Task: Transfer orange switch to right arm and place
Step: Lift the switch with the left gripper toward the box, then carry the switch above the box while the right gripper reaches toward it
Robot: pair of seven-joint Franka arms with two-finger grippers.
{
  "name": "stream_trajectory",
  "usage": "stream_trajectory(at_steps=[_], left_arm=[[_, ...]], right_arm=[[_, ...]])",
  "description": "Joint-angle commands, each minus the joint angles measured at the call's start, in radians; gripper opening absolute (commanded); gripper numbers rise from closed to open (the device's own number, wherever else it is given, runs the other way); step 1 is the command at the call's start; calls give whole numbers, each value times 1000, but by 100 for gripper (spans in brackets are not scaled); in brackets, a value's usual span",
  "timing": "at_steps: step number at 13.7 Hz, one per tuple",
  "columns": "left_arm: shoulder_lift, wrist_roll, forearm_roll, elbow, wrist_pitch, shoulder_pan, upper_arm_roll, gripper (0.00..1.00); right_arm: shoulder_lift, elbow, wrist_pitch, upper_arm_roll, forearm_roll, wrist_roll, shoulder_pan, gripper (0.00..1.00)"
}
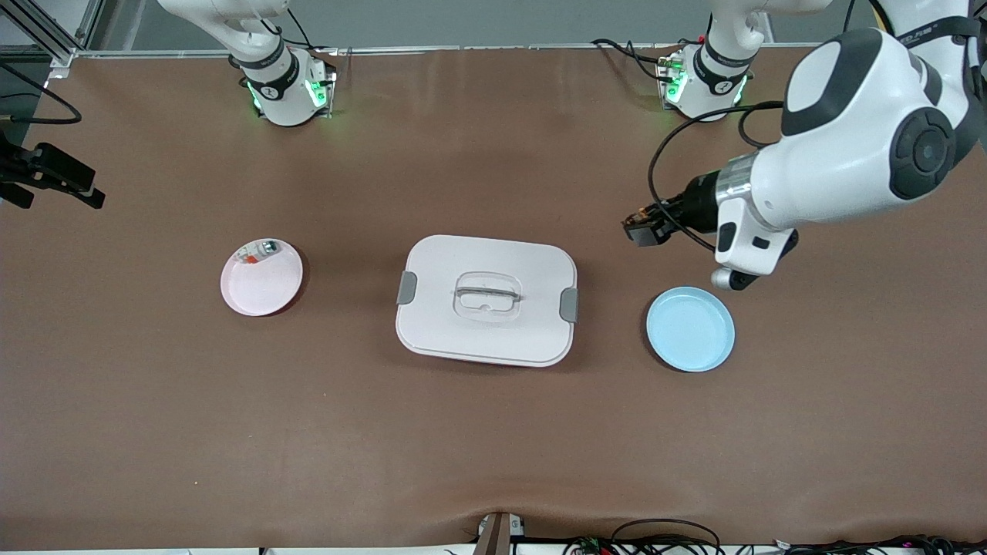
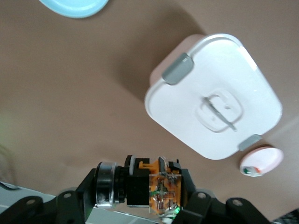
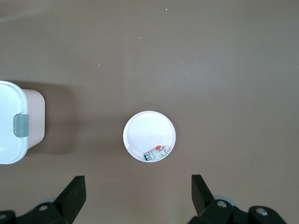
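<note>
The orange switch (image 1: 639, 230), a tiny black block with an orange face and a dark cylindrical end, hangs in the air over bare table toward the left arm's end, between the lidded box and the blue plate. My left gripper (image 1: 646, 227) is shut on it. In the left wrist view the orange switch (image 2: 156, 187) sits crosswise between the black fingers (image 2: 198, 201). My right gripper (image 3: 138, 196) is open with nothing between its fingertips, high above the table over a pale pink plate (image 3: 149, 130). Its hand shows at the left edge of the front view.
A white lidded box (image 1: 486, 331) with grey clips stands mid-table. A blue plate (image 1: 690, 329) lies beside it toward the left arm's end. The pale pink plate (image 1: 262, 285) toward the right arm's end holds a small whitish part (image 1: 261, 248).
</note>
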Motion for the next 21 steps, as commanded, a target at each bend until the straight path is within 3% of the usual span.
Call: stream_trajectory(at_steps=[1,5,8,10,13,16,18,21], left_arm=[[0,-139,-25,11,43,3,-26,21],[9,-258,-21,9,123,-23,-60,21],[19,-418,-19,9,208,-84,-60,21],[32,-545,-16,9,276,-138,-59,21],[43,-695,-16,9,348,-187,-59,21],[57,-780,-18,9,383,-233,-59,21],[61,-891,-16,9,449,-261,-59,21],[71,-966,-13,8,508,-295,-59,21]], right_arm=[[-3,-6,-8,7,-3,-13,-23,100],[-4,-10,-27,13,29,2,-20,100],[-9,-17,-22,21,153,117,0,100],[-17,-49,-10,24,333,235,12,100],[-58,-141,170,32,429,358,91,100],[-138,-322,423,32,552,395,173,100],[-188,-446,597,33,697,394,239,100],[-207,-551,807,33,710,394,375,100]])
